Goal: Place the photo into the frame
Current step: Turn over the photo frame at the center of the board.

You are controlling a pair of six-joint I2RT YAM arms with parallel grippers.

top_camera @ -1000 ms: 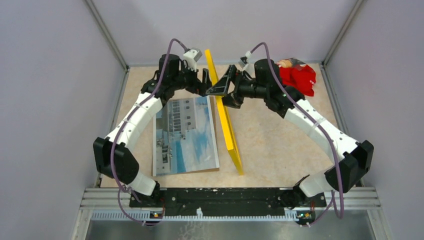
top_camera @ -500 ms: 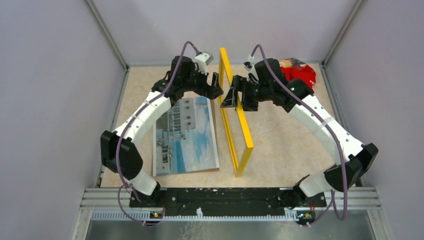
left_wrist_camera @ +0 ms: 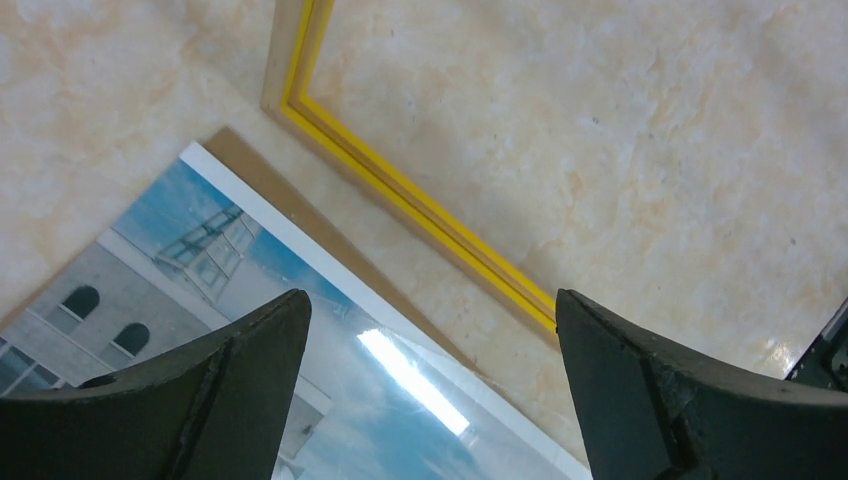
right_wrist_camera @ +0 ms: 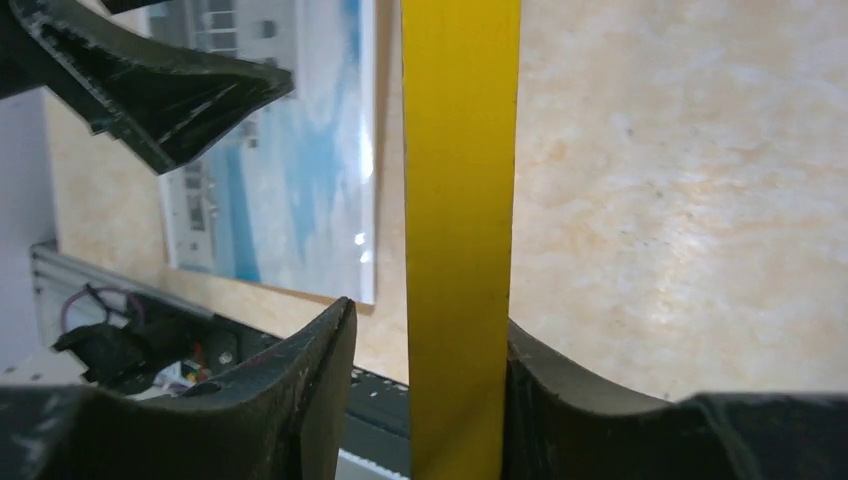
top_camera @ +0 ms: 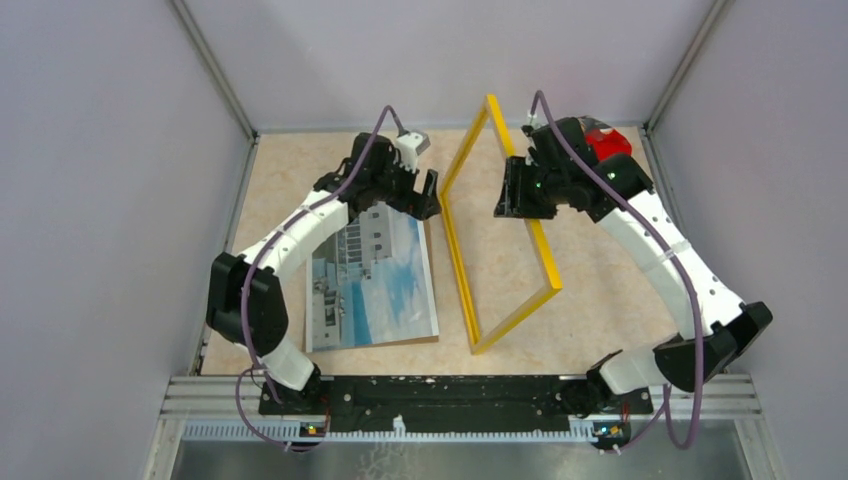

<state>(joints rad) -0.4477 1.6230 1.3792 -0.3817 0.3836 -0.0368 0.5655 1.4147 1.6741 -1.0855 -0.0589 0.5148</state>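
Yellow frame (right_wrist_camera: pixel 460 250) is recorded between the fingers of the right gripper (right_wrist_camera: pixel 430 320), with one long bar running straight through the jaws. The jaws are partly spread. One finger is seen against the bar's edge, while a narrow gap is seen between the bar and the opposite finger (right_wrist_camera: pixel 300 370), so a pinch from both sides is not shown. In the overhead view this bar is identified as the raised long side. The frame is tilted, and its other long side is rested on the table (top_camera: pixel 600 270).

The left gripper (left_wrist_camera: pixel 430 390) is noted as fully spread and empty. It is held above the frame's lowered long side and the far right corner of the photo (left_wrist_camera: pixel 200 300), and no contact with either is seen.

The photo is laid flat, picture side up, to the left of the frame and just beside its lowered side. It is carried on a brown backing board (left_wrist_camera: pixel 262 165), which is visible as a thin margin past the print's edge on the frame side. Whether the board's corner touches the frame cannot be determined.

A red item (top_camera: pixel 605 145) is noted at the far right corner of the table, largely hidden behind the right arm.
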